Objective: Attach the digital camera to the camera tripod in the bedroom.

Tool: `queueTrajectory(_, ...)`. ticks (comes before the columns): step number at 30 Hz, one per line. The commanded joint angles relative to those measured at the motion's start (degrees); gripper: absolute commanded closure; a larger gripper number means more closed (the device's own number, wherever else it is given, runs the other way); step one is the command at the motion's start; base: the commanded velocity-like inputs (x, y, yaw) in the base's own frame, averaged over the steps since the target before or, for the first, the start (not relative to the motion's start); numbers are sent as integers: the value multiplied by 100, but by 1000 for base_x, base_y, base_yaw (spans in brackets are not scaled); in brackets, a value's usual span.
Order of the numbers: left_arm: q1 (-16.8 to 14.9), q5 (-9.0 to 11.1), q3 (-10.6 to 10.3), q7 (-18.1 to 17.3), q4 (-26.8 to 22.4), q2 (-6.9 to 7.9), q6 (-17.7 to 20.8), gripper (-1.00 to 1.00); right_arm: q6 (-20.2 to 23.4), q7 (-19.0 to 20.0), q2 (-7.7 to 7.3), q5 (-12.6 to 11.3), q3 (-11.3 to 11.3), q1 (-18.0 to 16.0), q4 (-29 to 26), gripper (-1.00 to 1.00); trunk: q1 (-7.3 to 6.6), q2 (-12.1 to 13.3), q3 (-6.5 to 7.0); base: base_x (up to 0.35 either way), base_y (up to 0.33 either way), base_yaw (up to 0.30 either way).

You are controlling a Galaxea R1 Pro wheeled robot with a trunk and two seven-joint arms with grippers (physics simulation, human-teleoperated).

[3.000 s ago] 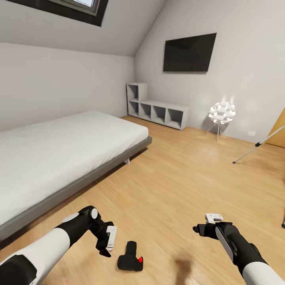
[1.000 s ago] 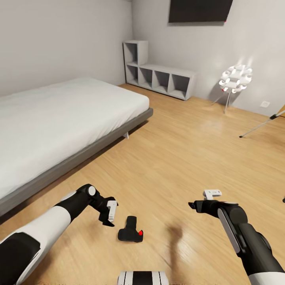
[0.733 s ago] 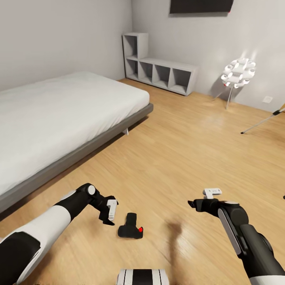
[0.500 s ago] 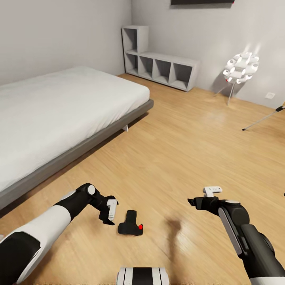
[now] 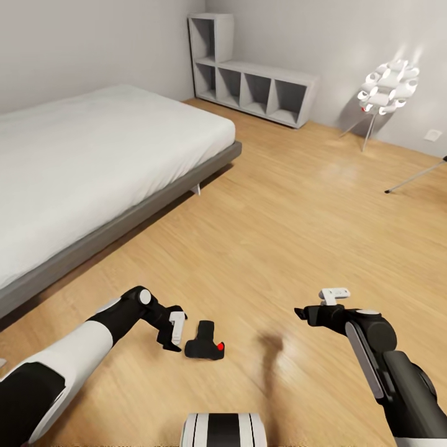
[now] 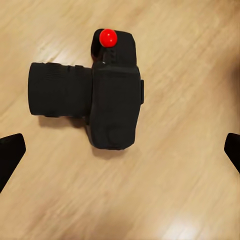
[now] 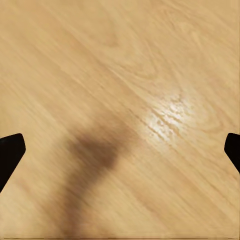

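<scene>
The digital camera (image 5: 205, 347) lies on the wood floor, matte black, with its red button (image 5: 220, 347) to the side. My left gripper (image 5: 171, 338) hangs just left of it, open, a small gap apart. In the left wrist view the camera (image 6: 100, 95) sits ahead of the open left gripper (image 6: 120, 154), lens sideways, red button (image 6: 108, 36) at its far end. My right gripper (image 5: 306, 313) hovers open over bare floor to the camera's right; the right wrist view has the right gripper (image 7: 120, 149) above planks. One silver leg of the camera tripod (image 5: 415, 177) pokes in at the right edge.
The grey-framed white bed (image 5: 93, 143) runs along the left. White cube shelves (image 5: 254, 81) stand against the back wall, with a glowing white floor lamp (image 5: 388, 84) to their right. My own base (image 5: 223, 430) shows at the bottom edge. Open floor spreads ahead and rightward.
The head view has tilted down, so the room has slid up in the picture. The digital camera lies where it was, and the left gripper sits slightly closer to it.
</scene>
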Motion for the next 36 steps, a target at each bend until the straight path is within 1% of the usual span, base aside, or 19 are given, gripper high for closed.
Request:
queueTrajectory(1, -10, -33, -15, 2, -9, 2, -59, -100, 47, -27, -3, -48, 1, -1, -19, -100, 1, -3, -27, 0, 0, 0)
queueTrajectory(8, -63, -42, -16, 15, -10, 7, -59, -100, 109, -27, -4, -44, -4, 24, -60, -100, 19, -13, -182, 0, 0, 0)
queueTrajectory(14, -143, -42, -10, 32, -10, 54, -61, -100, 126, -27, -4, -42, -5, 99, -88, -100, 35, -21, -315, 0, 0, 0)
queueTrajectory(19, -186, -44, -8, 36, -10, 64, -63, -100, 129, -27, -4, -42, -2, 118, -101, -100, 48, -27, -426, 0, 0, 0)
queueTrajectory(23, -287, -44, -13, 37, -10, 50, -65, -100, 131, -27, -4, -42, -7, 125, -115, -100, 58, -33, -514, 0, 0, 0)
queueTrajectory(30, -527, -38, -15, 20, -10, 29, -61, -100, 131, -23, 1, -45, -7, 130, -341, -100, 76, -42, -669, 0, 0, 0)
queueTrajectory(36, -656, -30, -9, 13, -10, 10, -60, -100, 134, -23, 0, -45, -12, 130, -404, -100, 91, -50, -802, 0, 0, 0)
